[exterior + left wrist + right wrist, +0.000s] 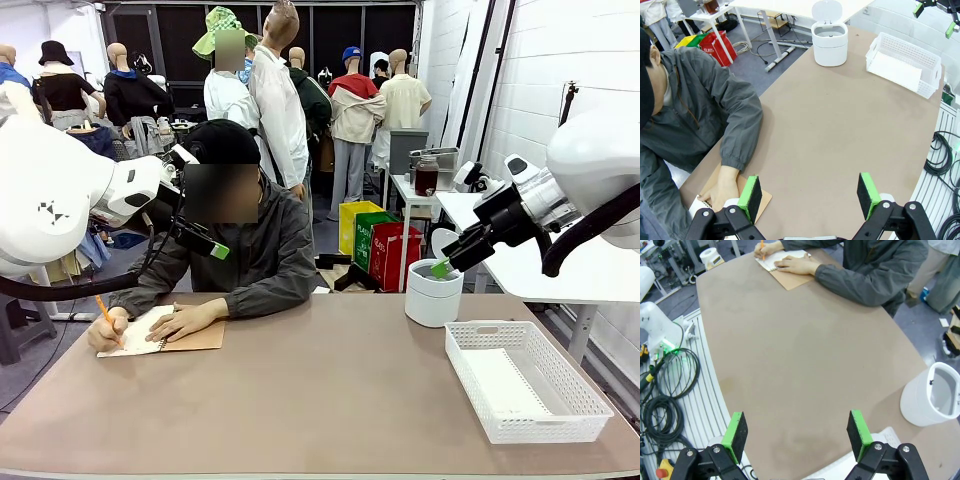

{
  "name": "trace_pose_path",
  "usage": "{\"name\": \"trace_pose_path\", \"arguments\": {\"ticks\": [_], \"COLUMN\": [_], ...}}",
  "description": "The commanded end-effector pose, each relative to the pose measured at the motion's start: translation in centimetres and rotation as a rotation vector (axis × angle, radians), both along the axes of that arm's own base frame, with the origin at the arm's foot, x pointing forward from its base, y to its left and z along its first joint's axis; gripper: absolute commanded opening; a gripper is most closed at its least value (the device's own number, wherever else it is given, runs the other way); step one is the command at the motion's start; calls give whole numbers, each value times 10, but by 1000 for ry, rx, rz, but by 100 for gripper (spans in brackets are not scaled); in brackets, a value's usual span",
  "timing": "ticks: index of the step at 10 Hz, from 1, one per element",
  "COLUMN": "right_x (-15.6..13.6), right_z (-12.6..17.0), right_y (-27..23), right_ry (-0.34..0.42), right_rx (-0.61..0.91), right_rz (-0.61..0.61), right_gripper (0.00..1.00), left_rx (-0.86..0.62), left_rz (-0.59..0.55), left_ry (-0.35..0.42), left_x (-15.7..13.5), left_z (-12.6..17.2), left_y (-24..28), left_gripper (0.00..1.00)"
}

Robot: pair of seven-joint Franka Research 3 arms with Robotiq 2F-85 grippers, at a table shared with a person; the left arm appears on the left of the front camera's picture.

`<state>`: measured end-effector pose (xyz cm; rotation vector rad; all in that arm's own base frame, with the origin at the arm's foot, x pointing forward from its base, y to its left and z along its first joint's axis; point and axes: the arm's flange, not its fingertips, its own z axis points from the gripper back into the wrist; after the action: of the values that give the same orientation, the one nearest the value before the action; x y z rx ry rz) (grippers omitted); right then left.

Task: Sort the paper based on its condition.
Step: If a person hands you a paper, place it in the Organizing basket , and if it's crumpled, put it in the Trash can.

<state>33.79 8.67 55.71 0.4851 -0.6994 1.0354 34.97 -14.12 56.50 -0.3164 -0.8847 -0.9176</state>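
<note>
The left claw (pixel 809 196) and the right claw (pixel 797 432) are both wide open.
The left arm (pixel 60 190) and the right arm (pixel 590 160) are held up in the air, one on each side. The green pads (pixel 751 196) on each claw stand far apart.

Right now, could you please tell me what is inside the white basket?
White paper lies flat on the floor of the white basket. Whether it is one sheet or several cannot be told: the top surface covers anything below.
</note>
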Motion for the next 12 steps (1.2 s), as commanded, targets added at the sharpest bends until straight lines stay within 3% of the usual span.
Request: {"name": "trace_pose_path", "arguments": {"ticks": [1, 12], "right_x": [1, 1], "right_z": [0, 0], "right_y": [1, 1], "right_ry": [4, 4], "right_rx": [13, 13], "right_rz": [11, 11], "right_gripper": [100, 100], "left_rx": [-6, -6], "left_rz": [2, 2], "left_ry": [11, 11], "left_x": [0, 0], "left_z": [-1, -1], "left_y": [1, 1], "left_gripper": [100, 100]}}
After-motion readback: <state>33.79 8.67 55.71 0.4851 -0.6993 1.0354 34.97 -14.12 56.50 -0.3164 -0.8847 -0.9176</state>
